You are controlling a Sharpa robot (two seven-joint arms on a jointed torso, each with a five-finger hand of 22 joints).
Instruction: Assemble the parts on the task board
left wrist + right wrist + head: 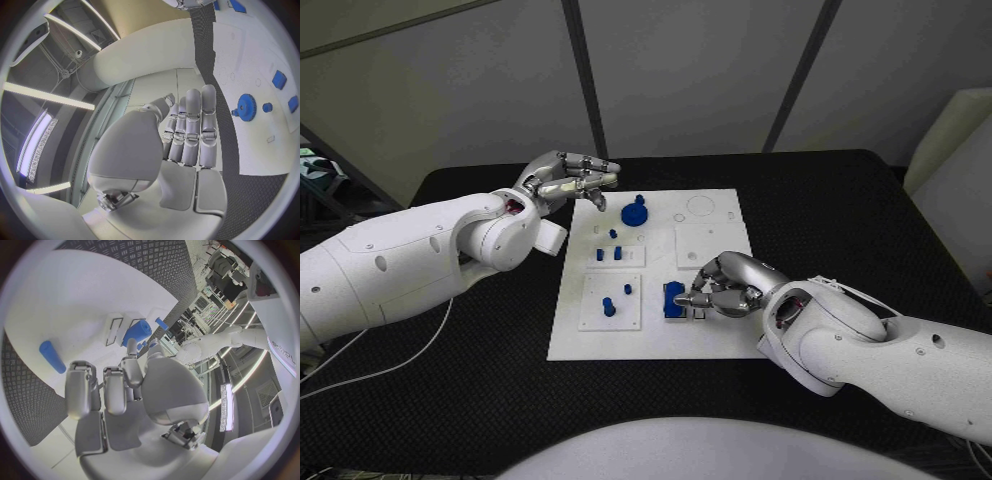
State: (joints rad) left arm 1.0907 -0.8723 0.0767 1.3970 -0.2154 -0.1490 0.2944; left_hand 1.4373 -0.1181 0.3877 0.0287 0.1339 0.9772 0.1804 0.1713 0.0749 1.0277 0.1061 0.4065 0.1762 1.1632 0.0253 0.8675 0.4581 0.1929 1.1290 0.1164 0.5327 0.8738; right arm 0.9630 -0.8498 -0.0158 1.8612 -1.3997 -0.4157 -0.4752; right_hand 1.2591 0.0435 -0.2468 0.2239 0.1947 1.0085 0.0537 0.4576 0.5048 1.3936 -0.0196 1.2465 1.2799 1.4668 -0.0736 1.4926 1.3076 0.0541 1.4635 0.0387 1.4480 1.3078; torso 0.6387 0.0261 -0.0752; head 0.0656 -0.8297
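Observation:
The white task board [711, 335] lies mid-table. On its far part stands a blue gear [635, 212] [245, 106], with small blue pegs [609, 254] nearer me. A blue block [675, 300] [137, 332] sits just right of the board's middle, toward its near edge. My right hand [726, 285] [119, 390] hovers above it, fingers closed, with nothing inside the hand. A blue cylinder [52, 356] lies on the board beside that hand. My left hand [571, 180] [187, 135] hovers over the board's far-left corner holding nothing, fingers side by side.
Two more blue pieces [609, 304] sit on a raised plate at the board's near left. The black table [473, 390] surrounds the board. A thin cable [387, 370] lies on the table at the near left.

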